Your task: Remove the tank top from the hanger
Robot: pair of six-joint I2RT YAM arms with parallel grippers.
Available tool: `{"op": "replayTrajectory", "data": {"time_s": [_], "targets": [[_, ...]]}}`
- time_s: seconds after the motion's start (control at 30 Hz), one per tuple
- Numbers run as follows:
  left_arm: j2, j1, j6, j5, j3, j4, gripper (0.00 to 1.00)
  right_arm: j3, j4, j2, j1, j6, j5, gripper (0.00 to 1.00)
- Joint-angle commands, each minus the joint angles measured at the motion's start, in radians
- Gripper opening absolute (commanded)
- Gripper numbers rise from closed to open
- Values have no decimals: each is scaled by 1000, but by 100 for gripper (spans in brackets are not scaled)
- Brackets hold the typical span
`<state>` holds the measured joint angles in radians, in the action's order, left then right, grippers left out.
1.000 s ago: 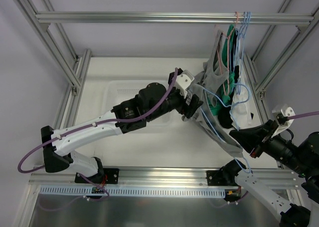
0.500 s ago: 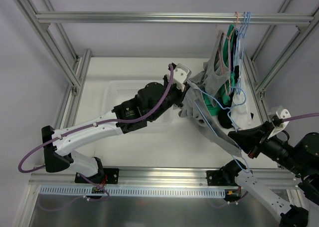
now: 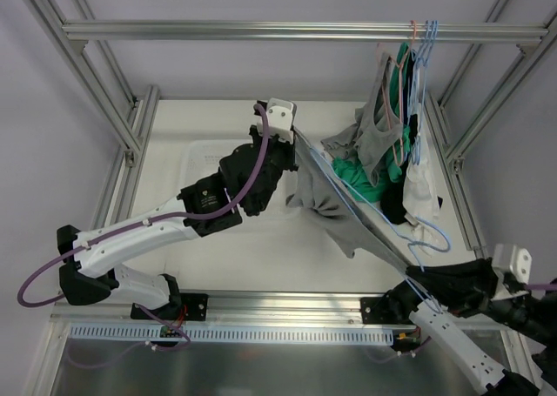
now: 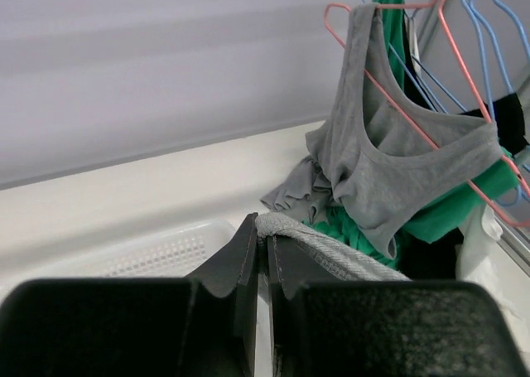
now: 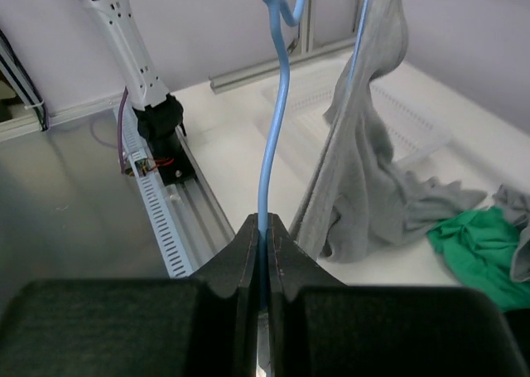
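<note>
Top external: left jaws clenched on tank top (image 3: 335, 222) edge, right jaws gripping blue hanger (image 5: 272, 145), open counter (image 3: 261, 257) beneath both.

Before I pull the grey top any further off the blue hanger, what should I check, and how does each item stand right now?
1. Hold of the left gripper on the tank top: ok, shut on a fold of grey fabric.
2. Hold of the right gripper on the blue hanger: ok, shut on the wire.
3. Fabric stretched between the two arms: ok, it runs taut along the hanger.
4. Tank top free of the hanger: not ok, cloth drapes from the wire.
5. Which strap is hooked: cannot tell.
6. Snag on the clothes on the rail: cannot tell, they hang close by.
</note>
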<state>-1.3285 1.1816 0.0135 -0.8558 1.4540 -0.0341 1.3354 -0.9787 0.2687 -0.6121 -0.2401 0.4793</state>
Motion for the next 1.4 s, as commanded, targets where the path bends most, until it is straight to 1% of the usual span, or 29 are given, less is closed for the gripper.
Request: {"op": "replayTrajectory", "data": {"time_s": [0.0, 0.03, 0.07, 0.13, 0.17, 0.23, 0.27, 0.3, 0.33, 0.37, 0.4, 0.43, 0.47, 0.5, 0.53, 0.57, 0.6, 0.63, 0.67, 0.7, 0.73, 0.83, 0.87, 1.0, 1.1, 1.13, 1.2, 1.23, 1.37], "targets": [[70, -2, -77, 15, -9, 25, 0, 21, 66, -54, -6, -30, -2, 0], [80, -2, -99, 112, -15, 29, 0, 22, 66, -57, -5, -30, -33, 0], [90, -2, -118, 179, -38, 64, 0, 19, 66, -57, -5, -30, -44, 0], [130, -4, -170, 324, -66, 65, 0, 12, 71, -53, -5, -24, -89, 0], [144, -2, -184, 497, -93, 63, 0, -5, 93, -52, -5, -18, -105, 0], [163, -4, -231, 659, -110, 53, 0, -33, 139, -60, -5, 16, -166, 0], [166, -2, -240, 814, -133, 43, 0, -76, 208, -77, -5, 34, -183, 0], [167, -2, -263, 890, -150, 1, 0, -102, 248, -89, -5, 50, -203, 0], [167, 0, -273, 966, -191, -22, 0, -131, 344, -101, -5, 99, -259, 0], [169, 0, -280, 1104, -217, -53, 0, -163, 401, -132, -5, 128, -295, 0], [170, 0, -303, 1165, -248, -134, 0, -238, 452, -146, -6, 159, -332, 0], [172, 1, -313, 1223, -282, -186, 0, -277, 563, -158, -5, 188, -376, 0], [172, 1, -329, 1306, -350, -232, 0, -316, 624, -177, -5, 235, -387, 0], [172, 3, -337, 1325, -384, -274, 0, -396, 682, -181, -5, 266, -392, 0], [169, 3, -349, 1340, -414, -347, 0, -431, 801, -184, -5, 284, -381, 0], [157, 3, -375, 1353, -467, -380, 0, -467, 861, -187, -3, 317, -384, 0], [144, 4, -389, 1374, -492, -413, 0, -501, 917, -187, -5, 329, -393, 0], [134, 4, -402, 1382, -523, -455, 0, -563, 1030, -186, -3, 341, -421, 0], [99, 7, -408, 1380, -530, -457, 0, -588, 1076, -181, -3, 357, -433, 0], [82, 10, -411, 1364, -537, -448, 0, -605, 1109, -163, -3, 363, -450, 0], [65, 10, -414, 1303, -547, -434, 0, -613, 1142, -151, -5, 366, -473, 0], [-1, 12, -415, 1147, -569, -347, 0, -576, 1152, -91, -3, 344, -516, 0], [-35, 12, -422, 1118, -578, -322, 0, -573, 1161, -79, -5, 335, -521, 0], [-132, 12, -445, 1104, -604, -313, 0, -610, 1249, -52, -5, 291, -548, 0], [-187, 12, -471, 1081, -606, -287, 0, -552, 1137, -13, -3, 249, -548, 0], [-201, 12, -478, 1037, -603, -271, 0, -532, 1053, 12, -5, 214, -548, 0], [-209, 12, -478, 991, -595, -209, 0, -489, 985, 32, -5, 190, -544, 0], [-210, 12, -477, 970, -586, -187, 0, -476, 897, 38, -5, 145, -542, 0], [-190, 13, -455, 910, -570, -109, 0, -458, 749, 38, -3, 105, -515, 0]]}}
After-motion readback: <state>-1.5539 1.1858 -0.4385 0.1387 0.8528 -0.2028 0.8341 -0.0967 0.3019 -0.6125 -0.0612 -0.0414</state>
